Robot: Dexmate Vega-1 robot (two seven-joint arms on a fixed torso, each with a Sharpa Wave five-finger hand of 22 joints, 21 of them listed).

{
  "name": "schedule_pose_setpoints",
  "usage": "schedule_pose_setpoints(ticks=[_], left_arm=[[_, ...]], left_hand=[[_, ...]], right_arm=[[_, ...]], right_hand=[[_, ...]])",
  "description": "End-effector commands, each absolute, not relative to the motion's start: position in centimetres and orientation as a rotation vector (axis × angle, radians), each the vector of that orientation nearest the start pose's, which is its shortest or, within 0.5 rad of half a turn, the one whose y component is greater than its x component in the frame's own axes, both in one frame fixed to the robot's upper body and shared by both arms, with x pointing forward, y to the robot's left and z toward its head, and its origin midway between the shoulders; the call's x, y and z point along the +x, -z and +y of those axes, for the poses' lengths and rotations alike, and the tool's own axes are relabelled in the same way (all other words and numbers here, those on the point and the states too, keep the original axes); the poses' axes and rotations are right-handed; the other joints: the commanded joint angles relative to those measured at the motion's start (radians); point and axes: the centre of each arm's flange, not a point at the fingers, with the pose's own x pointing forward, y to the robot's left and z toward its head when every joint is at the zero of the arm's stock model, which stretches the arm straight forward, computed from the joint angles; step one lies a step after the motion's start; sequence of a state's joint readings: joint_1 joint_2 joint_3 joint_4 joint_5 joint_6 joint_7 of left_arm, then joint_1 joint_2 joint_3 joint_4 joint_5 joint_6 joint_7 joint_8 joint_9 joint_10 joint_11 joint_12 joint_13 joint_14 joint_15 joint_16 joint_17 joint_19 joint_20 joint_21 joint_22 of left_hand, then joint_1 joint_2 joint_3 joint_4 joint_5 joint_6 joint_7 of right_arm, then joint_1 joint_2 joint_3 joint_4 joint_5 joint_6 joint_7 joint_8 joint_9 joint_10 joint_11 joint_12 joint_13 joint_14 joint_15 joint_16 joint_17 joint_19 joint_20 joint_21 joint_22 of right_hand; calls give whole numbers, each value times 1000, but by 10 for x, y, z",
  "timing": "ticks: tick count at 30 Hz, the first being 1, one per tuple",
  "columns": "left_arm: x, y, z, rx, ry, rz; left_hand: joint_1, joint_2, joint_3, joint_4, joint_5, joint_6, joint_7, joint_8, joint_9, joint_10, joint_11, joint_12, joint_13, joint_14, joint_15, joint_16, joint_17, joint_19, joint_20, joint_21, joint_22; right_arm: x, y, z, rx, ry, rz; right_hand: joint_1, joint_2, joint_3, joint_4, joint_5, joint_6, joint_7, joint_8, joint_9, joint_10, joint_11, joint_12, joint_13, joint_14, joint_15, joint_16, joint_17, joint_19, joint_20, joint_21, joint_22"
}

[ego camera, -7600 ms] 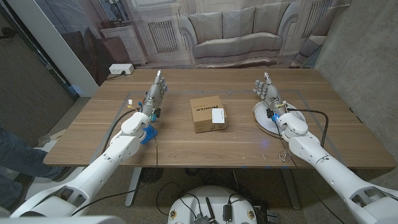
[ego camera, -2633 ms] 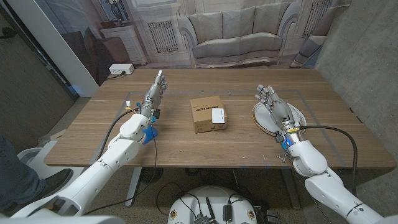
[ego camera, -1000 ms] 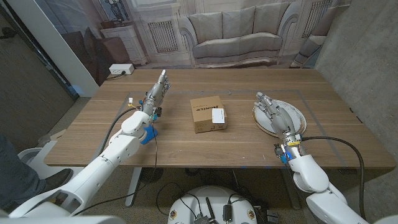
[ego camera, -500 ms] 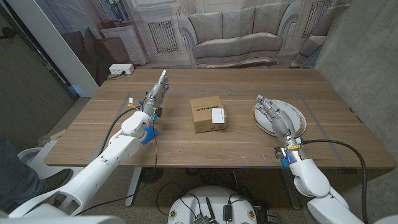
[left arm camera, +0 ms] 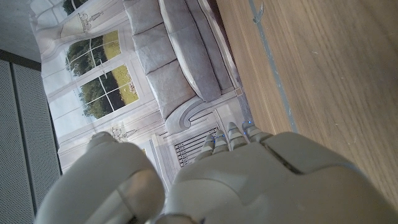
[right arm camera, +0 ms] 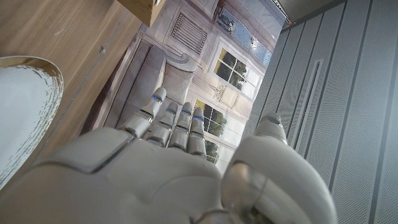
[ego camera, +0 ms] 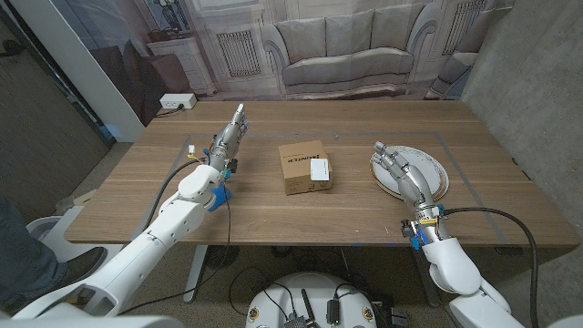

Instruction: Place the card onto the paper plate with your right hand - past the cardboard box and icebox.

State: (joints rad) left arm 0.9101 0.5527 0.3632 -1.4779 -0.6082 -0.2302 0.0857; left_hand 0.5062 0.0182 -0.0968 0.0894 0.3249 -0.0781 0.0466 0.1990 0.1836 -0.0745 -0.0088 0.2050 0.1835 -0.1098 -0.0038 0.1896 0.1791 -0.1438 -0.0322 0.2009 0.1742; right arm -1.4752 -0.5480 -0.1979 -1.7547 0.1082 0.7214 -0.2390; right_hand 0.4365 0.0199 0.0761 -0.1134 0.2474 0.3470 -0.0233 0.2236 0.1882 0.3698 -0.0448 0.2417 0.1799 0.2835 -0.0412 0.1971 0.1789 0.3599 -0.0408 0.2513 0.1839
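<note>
A small white card [ego camera: 319,169] lies on top of a brown cardboard box [ego camera: 301,166] at the table's middle. The white paper plate [ego camera: 434,164] sits on the table to the right of the box. My right hand [ego camera: 404,173] hovers over the plate's near left part, fingers partly curled and close together, holding nothing; its back also shows in the right wrist view [right arm camera: 168,168], with the plate's rim [right arm camera: 28,106] beside it. My left hand [ego camera: 229,137] stands open left of the box, fingers stretched toward the far edge, and shows in the left wrist view [left arm camera: 242,180].
A blue clip [ego camera: 215,198] sits on my left arm near the table. A small metal object [ego camera: 404,231] lies by the front edge near my right arm. A white power strip [ego camera: 176,101] lies on the table's far left corner.
My right arm has drawn back toward the table's front edge, and the hand has slid nearer over the plate. The left hand, box and card have stayed put.
</note>
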Motion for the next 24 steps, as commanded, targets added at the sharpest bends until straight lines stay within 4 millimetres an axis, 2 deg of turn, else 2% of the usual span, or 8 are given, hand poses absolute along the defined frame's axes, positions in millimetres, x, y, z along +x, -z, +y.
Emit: schedule_pose_setpoints(ticks=[1,11,14,24], left_arm=[[628,16,275,-4,172,-608],[626,13,275,2,162,-608],[624,13,275,3,163,-609],[622,13,272,6,170,-612]], left_hand=[[5,4,1,-8,-2,-3,-4,-1,2,3,-4,0,4,-3,-5,-2,2,-4,-59,-2,5],[11,6,0,-10,-4,-2,-3,-1,2,4,-4,0,4,-2,-7,-2,2,21,-68,8,6],[12,6,0,-11,-5,-1,-3,-1,2,4,-3,0,4,-2,-7,-2,2,21,-68,7,6],[15,6,-2,-12,-6,-2,-1,-1,2,1,1,-1,4,-8,0,-4,2,12,-67,3,6]], right_arm=[[453,135,-250,-313,-102,-996],[447,140,-245,-328,-92,-1044],[444,142,-244,-344,-75,-1067],[432,148,-241,-414,-9,-1124]], right_hand=[[13,0,2,-11,-1,17,-7,4,5,24,-6,12,5,21,-22,9,4,17,-55,6,3],[19,-1,2,-13,0,35,-17,6,6,43,-15,15,5,51,-33,14,5,48,-64,12,4],[26,-1,3,-15,2,49,-29,9,6,57,-22,18,5,66,-38,15,5,59,-68,14,4],[39,1,6,-20,5,78,-39,14,7,79,-35,22,5,92,-51,17,5,80,-74,16,5]])
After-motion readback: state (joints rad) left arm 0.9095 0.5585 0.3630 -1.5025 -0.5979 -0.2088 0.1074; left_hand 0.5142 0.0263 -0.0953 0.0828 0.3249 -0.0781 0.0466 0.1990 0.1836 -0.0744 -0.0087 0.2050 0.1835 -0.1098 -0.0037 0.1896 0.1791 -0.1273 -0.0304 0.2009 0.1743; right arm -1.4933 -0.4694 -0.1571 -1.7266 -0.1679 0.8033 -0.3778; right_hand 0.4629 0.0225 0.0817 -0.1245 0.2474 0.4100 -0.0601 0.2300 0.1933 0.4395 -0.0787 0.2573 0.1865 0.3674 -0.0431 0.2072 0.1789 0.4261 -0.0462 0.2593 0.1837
